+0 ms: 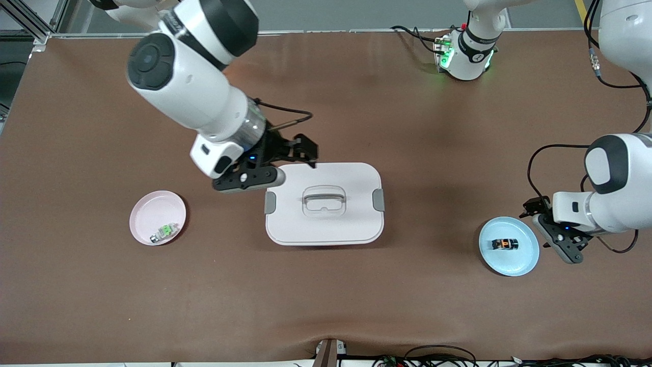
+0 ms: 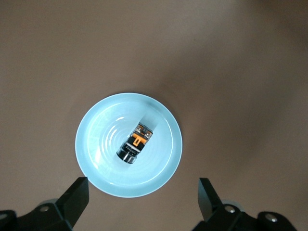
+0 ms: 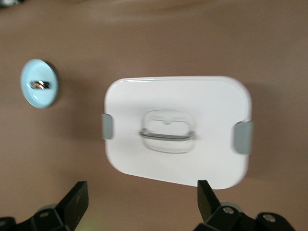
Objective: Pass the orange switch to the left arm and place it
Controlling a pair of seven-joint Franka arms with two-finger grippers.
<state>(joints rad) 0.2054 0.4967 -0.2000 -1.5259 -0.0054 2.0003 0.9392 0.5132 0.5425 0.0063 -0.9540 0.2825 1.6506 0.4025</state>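
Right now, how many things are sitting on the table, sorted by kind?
Plates: 2, pink plate and blue plate
Small components: 2, orange switch and green component
Boxes: 1, white box
Total: 5

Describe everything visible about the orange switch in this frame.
The switch is a tiny black blocky part with an orange face and a shiny round end. It lies on its side in the middle of the blue plate, at the left arm's end of the table. Only the plate touches it; the open left claw hangs above.
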